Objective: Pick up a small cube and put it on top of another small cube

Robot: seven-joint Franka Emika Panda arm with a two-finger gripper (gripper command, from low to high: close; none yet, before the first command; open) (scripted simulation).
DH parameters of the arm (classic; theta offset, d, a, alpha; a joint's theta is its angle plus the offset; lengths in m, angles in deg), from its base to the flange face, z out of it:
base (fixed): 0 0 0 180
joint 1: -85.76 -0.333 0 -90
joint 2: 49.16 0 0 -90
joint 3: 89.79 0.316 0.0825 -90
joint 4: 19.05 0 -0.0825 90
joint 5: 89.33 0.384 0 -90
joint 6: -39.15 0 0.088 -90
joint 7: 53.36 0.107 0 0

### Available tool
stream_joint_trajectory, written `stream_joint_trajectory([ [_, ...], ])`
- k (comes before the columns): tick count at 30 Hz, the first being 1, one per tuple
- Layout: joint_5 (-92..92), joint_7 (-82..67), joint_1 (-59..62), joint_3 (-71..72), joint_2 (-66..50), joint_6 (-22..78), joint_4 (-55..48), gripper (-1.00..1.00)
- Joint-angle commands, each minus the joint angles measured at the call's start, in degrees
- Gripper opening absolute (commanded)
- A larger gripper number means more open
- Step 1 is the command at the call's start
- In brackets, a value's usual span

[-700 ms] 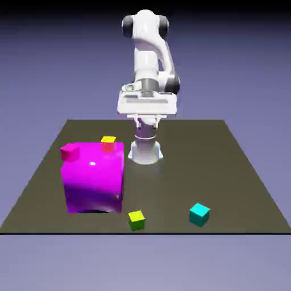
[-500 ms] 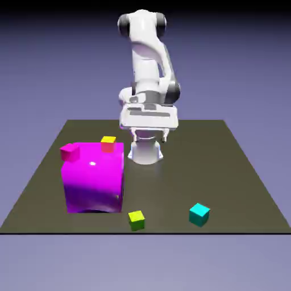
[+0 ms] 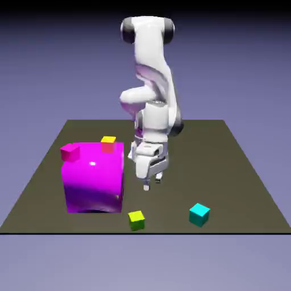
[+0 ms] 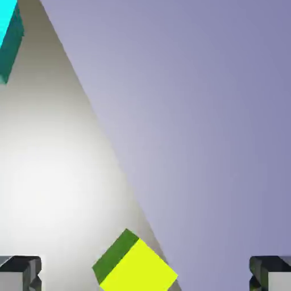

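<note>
The small lime cube (image 3: 136, 219), yellow on top with green sides, rests on the table near its front edge. It also shows in the hand view as the lime cube (image 4: 134, 266), low in the picture between the two finger tips (image 4: 20, 271). My gripper (image 3: 152, 184) hangs above the table, a little behind the cube and toward the exterior view's right. Its jaws stand open and hold nothing. A cyan cube (image 3: 199, 213) lies on the table to the right of the lime one; in the hand view the cyan cube (image 4: 8, 34) sits at the top left corner.
A big magenta block (image 3: 94, 176) stands left of the gripper. A small magenta cube (image 3: 70, 151) and a yellow-topped cube with orange-red sides (image 3: 108, 143) show at its top edge. The dark table (image 3: 238, 170) ends just in front of the lime cube.
The arm has swung forward and down, bringing the hand from high near the base to low over the table by the lime cube. The hand has turned. No cube moved.
</note>
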Motion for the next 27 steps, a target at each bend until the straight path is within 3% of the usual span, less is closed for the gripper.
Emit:
stream_joint_trajectory([
  [1, -0.61, -2.5, -1.46, -1.38, -1.81, 0.36, -0.67, 0.0],
  [10, -6.09, -24.91, -14.62, -13.79, -18.06, 3.6, -6.73, 0.0],
  [18, -3.03, -26.11, -5.6, -6.25, -29.45, -4.7, -10.49, 0.0],
  [19, -3.03, -26.11, -5.6, -6.25, -29.45, -4.71, -10.49, -1.0],
  [27, -10.24, -23.81, -17.81, -10.77, -15.16, 6.18, -7.22, -1.0],
])
